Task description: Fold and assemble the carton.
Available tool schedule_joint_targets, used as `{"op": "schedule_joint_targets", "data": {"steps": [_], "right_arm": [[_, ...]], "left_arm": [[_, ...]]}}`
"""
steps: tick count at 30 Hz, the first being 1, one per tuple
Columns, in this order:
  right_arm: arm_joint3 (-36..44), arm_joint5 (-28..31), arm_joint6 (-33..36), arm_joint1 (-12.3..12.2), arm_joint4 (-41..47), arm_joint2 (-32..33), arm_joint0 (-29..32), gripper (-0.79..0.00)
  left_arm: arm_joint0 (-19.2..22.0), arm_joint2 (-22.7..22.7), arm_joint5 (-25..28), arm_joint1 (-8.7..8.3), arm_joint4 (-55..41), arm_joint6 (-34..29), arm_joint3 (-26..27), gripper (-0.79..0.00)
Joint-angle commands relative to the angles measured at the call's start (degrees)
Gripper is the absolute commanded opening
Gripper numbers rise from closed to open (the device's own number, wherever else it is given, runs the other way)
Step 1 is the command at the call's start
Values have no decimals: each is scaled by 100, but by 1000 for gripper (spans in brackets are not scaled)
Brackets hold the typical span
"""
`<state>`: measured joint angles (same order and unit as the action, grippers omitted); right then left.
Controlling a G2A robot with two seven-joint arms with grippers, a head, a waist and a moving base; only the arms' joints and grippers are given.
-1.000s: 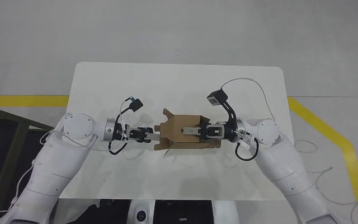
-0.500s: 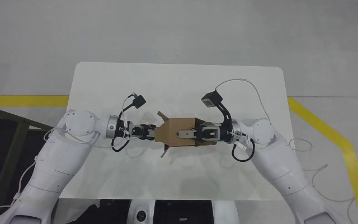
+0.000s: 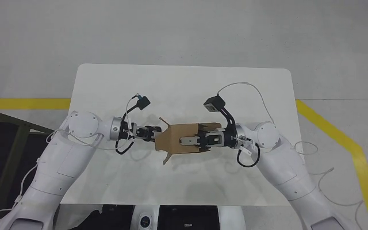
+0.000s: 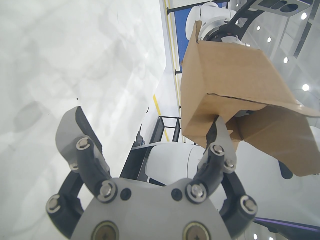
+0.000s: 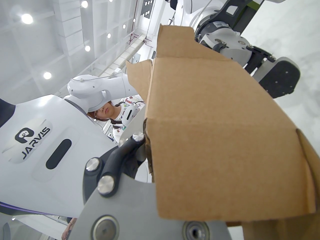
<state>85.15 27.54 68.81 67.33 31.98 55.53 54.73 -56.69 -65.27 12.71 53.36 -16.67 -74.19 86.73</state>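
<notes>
Two pincers, one carton, so here's how it all sits. The carton is over the middle of the white table, a bit toward my side, sandwiched between my arms. Its long axis runs straight across the table, left to right, pretty much in line with both forearms. One end points at my left pincer and the other points back at my right wrist.

My right pincer is the one that actually has it. It's clamped on the carton's upper wall, with one pale finger lying flat along the top panel and aimed at the left end. In the right wrist view that brown panel stretches away from the camera. The same finger sits right beside its edge.

The left pincer is spread wide and grips nothing. One fingertip touches the carton's left end, right at the corner where a big loose flap hangs off. The dark-padded finger is well clear of the cardboard.

That left end isn't folded in. A far flap and a near flap both stick out sideways. Another, the right-end flap, pokes out by my right wrist. The underside doesn't touch the table.
</notes>
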Motion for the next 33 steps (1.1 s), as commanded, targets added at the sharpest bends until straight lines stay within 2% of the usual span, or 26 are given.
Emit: {"op": "schedule_joint_targets", "data": {"steps": [1,7,19,27,33], "right_arm": [[-16,-6,-4,5,-8,-5,-12,-785],[-53,-2,-47,27,-25,-35,-63,-785],[-185,17,-593,29,-209,180,-57,-785],[-192,-7,-849,38,-389,250,-85,-785],[-178,-34,-881,52,-480,207,-70,-785]], "left_arm": [[0,-7,-3,-3,-10,4,0,0],[-19,-16,-11,-11,-17,2,1,0],[-256,-158,-12,-80,139,6,82,0],[-388,-17,-15,-68,30,-28,396,0],[-319,27,-24,-54,-27,12,394,0]]}}
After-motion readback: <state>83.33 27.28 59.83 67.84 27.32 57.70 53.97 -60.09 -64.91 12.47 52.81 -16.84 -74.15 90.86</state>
